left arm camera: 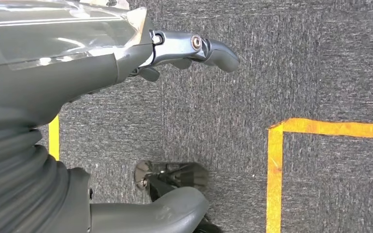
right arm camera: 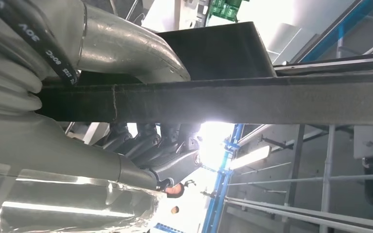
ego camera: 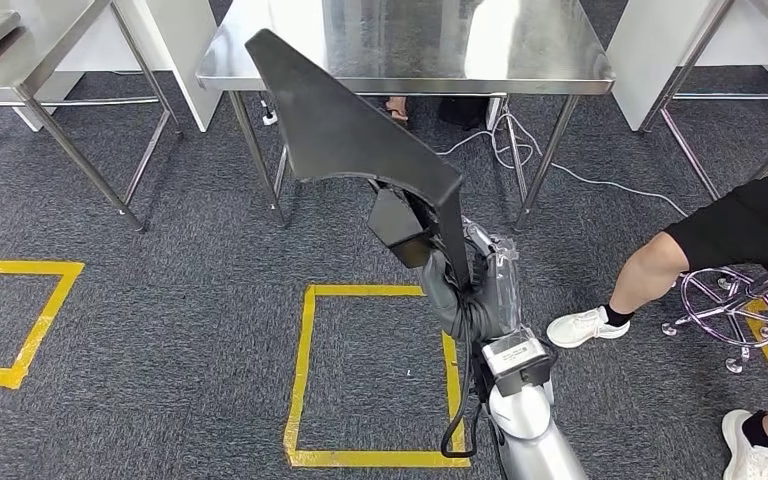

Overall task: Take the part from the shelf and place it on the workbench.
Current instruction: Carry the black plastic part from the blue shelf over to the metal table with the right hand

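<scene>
Nearest, low right: the right arm rises from the near edge over the carpet, its wrist wrapped in clear film.
Right hand (ego camera: 430,235): its fingers are wrapped round the lower edge of the part, thumb one side, dark fingers the other; the right wrist view shows the flat black edge clamped between them.
Part (ego camera: 350,125): a large black panel, pointed at its far left end, held up in the air and tilted, well above the floor and short of the bench.
Left hand (left arm camera: 194,48): hangs over the carpet holding nothing, fingers loosely apart.
Floor: grey carpet with a yellow square (ego camera: 305,370) just left of the arm.
Right side: a seated person's legs (ego camera: 650,280) and a stool base.
Far: the bench (ego camera: 520,55), a steel table straight ahead, its top bare where it shows.
Step in hand: carrying the part to the bench, by my reading.
Doing it well: keep the grip firm, since the long panel overhangs the hand and may swing; lift its pointed end over the bench edge, lower it flat, and only then let go.
</scene>
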